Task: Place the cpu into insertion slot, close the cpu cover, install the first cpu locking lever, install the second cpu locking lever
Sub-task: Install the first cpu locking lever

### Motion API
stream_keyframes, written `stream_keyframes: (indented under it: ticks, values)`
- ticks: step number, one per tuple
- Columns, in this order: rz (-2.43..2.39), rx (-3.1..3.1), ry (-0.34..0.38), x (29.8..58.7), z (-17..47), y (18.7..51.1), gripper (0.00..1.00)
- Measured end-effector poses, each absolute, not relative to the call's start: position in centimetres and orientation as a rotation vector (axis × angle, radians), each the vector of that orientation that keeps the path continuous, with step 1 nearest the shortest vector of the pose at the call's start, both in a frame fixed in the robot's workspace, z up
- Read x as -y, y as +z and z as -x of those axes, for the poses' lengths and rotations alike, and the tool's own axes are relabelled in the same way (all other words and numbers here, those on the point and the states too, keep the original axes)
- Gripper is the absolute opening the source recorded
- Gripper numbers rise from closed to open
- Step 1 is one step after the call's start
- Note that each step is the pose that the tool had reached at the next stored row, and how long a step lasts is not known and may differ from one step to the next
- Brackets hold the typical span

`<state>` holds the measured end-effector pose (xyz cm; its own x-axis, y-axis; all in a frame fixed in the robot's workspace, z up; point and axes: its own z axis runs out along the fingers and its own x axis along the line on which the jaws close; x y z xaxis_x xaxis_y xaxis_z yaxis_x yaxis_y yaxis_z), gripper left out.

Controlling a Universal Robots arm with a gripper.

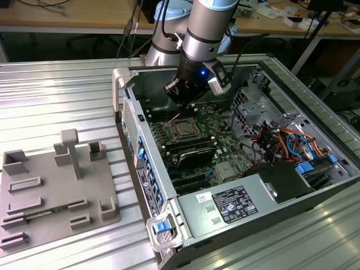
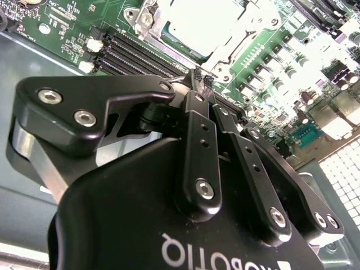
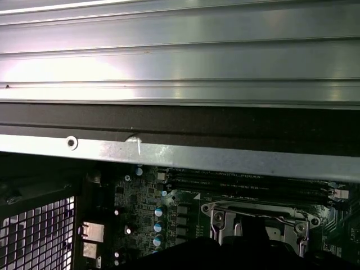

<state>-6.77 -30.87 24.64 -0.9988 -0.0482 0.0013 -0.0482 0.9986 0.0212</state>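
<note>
Pincer [image 2: 201, 80]: fingers together, tips meet w/ no gap showing. Can't tell if anything thin is nipped between them. In the second wrist view the tips sit just beside the edge of the insertion slot [image 2: 225, 53], on the side next to the long black memory slots [image 2: 138, 53]. Touching or a hair off, can't say.

The cpu [image 2: 197, 22] lies flat in the slot, pale square top facing up. The cpu cover [image 2: 256, 25] looks folded down over it, its frame ringing the chip, so those two steps appear done. The slot sits on the green motherboard [image 1: 225, 132], in the board's far half in the exterior view, between the two banks of memory slots.

In the first wrist view a thin wire lever [image 3: 253, 208] runs along one side of the cover frame. Latched or loose, can't tell.

Why closed tips at the frame edge: prob. a narrow point suits hooking or pushing a thin wire better than spread fingers would, and it fits between frame and memory slots. So I judge the work is at the lever stage, not cpu handling.

Arm [image 1: 202, 28] drops into the open case [image 1: 121, 84] from the far side. Its last segment is steep, leaning slightly, w/ the pincer pointing down at the board, low over the slot's edge.
</note>
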Motion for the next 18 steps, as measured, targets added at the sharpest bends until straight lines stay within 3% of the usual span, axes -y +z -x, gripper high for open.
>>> stream_keyframes:
  ticks: [18]
  values:
    - [-0.076, 3.139, -0.033, 30.18, 6.05, 23.8, 0.11]
